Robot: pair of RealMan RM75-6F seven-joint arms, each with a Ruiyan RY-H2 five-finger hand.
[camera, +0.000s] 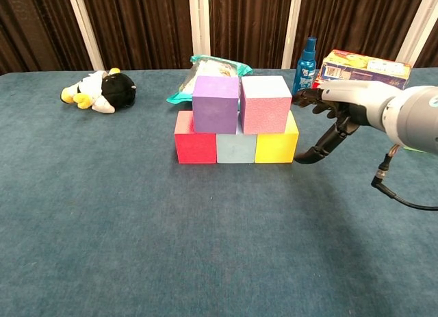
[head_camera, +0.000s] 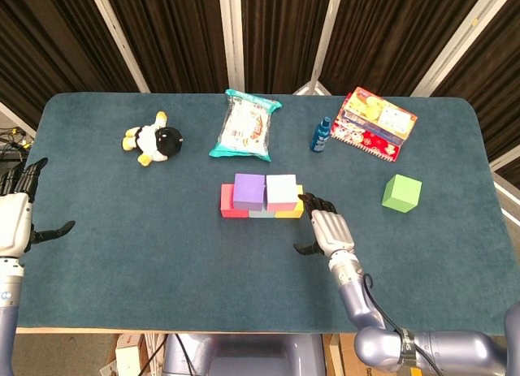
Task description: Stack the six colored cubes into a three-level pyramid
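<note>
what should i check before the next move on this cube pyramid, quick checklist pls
1. Base row of red cube, pale blue cube and yellow cube side by side: ok.
2. Second level, purple cube and pink cube seated on the base: ok.
3. Top spot filled: not ok; the green cube sits alone on the teal table.
4. Right hand free to fetch it: ok, holds nothing, fingers apart.
5. Right hand clear of the yellow cube: cannot tell, fingertips very close.
6. Left hand out of the way: ok.
</note>
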